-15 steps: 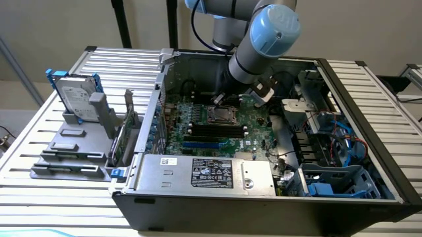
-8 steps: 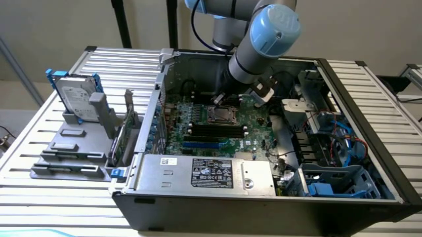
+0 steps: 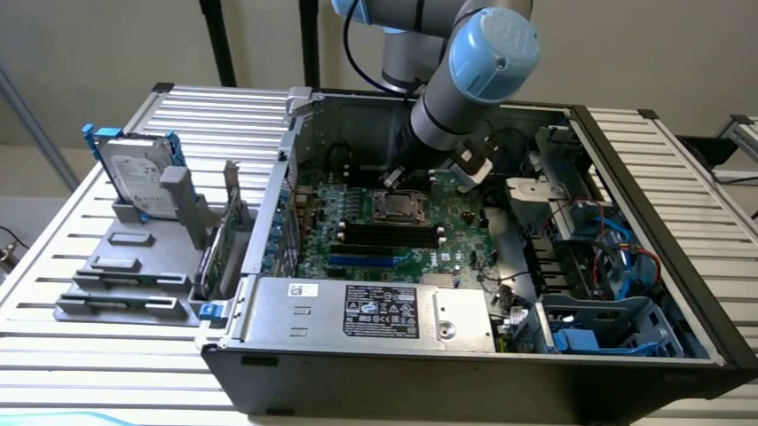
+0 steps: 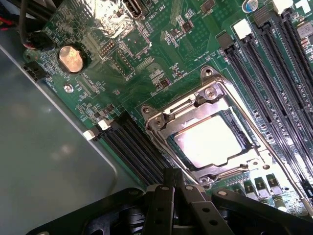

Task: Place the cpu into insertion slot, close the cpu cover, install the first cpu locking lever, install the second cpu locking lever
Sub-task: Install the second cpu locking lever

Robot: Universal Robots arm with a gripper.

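We see one arm (image 3: 474,80) reaching down into one open computer case (image 3: 498,266) that lies on a slatted table (image 3: 71,293). One gripper (image 4: 177,183) sits just beside the socket area, its dark fingers (image 4: 164,200) pressed together and holding nothing. On the green circuit board (image 4: 161,44) we count one insertion slot (image 4: 217,134), and one cpu (image 4: 210,142) already lies in it, its bright metal top glaring through the window. One cpu cover (image 4: 195,105) is folded down over it, its silver frame flat around the chip. We make out a thin metal lever (image 4: 274,147) along one side of the socket; whether it is latched we cannot tell. Long black memory slots (image 4: 274,78) flank the socket on two sides, partly cut off at the edge. One round coin battery (image 4: 72,58) sits well apart. Outside the case, one hard drive (image 3: 137,177) stands upright in a grey holder (image 3: 130,257).
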